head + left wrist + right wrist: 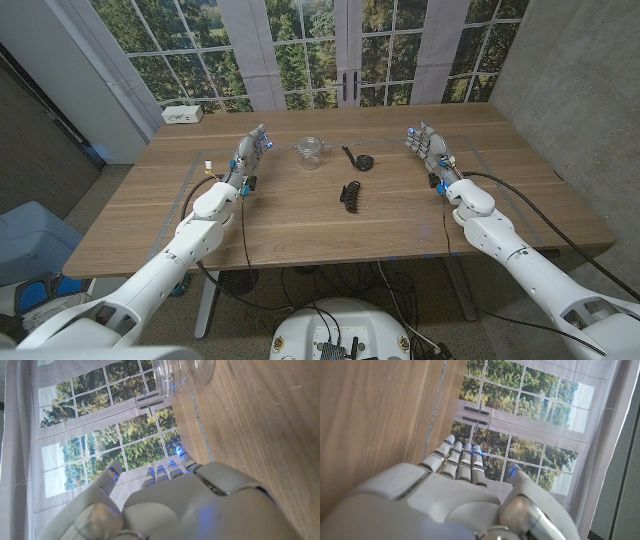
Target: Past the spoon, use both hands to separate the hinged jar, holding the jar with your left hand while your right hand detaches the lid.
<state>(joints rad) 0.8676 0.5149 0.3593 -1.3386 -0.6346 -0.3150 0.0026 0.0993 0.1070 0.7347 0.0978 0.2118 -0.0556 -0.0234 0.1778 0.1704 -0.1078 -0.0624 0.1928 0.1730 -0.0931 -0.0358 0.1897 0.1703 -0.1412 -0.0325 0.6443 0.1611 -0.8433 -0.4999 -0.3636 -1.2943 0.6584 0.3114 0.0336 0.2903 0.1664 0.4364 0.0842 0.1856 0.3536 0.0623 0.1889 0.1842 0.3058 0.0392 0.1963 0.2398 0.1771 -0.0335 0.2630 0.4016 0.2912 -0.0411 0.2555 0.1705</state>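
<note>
Clear glass jar, two black items on the brown wood-grain worktop; white hands with blue-lit fingertips.

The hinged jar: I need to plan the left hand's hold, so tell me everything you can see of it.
The hinged jar is small, of clear glass, standing upright on the wooden table toward its far side. Its lid looks closed, though the clasp is too small to make out. The left hand stands beside it, apart from it, holding nothing, and the right hand is well off to the other side. Two dark objects lie to its right; nothing touches the jar but the table.
</note>
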